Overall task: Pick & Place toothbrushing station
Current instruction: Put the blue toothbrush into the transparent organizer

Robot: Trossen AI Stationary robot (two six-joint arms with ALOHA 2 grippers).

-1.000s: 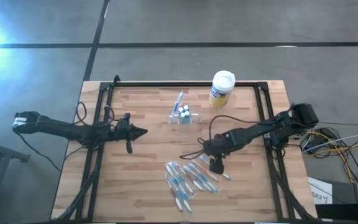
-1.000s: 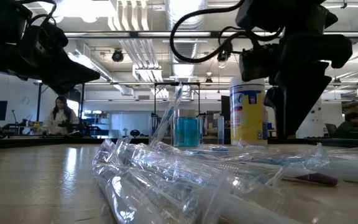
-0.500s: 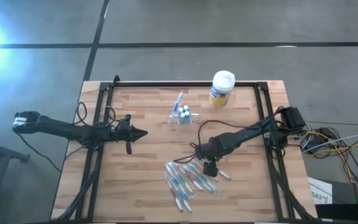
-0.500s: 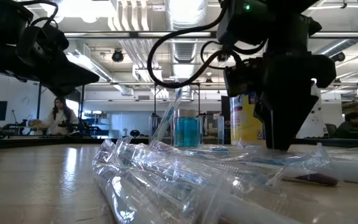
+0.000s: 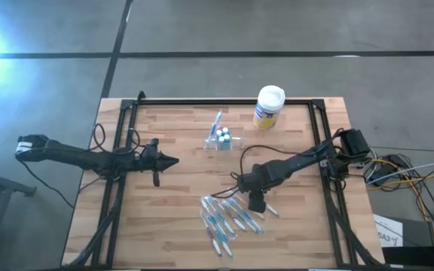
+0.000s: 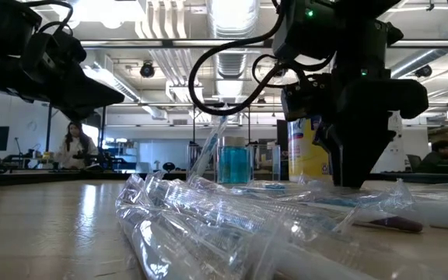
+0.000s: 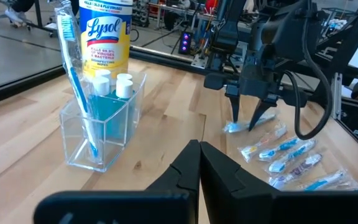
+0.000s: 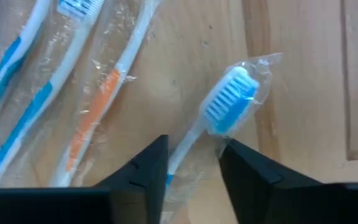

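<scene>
On the wooden bench, your right end effector straddles a wrapped toothbrush, fingers partly open, handle running lengthwise between them; left end effector shut, empty.

"Lysol" in blue script on yellow canister; smaller lines above and below likely unreadable.

A: What blocks the middle of the table?
B: The wrapped toothbrushes at six o'clock, with the right gripper down at their edge.
A: And at twelve?
B: The clear cup and yellow canister. Bare wood lies between the cup and the pile.
</scene>
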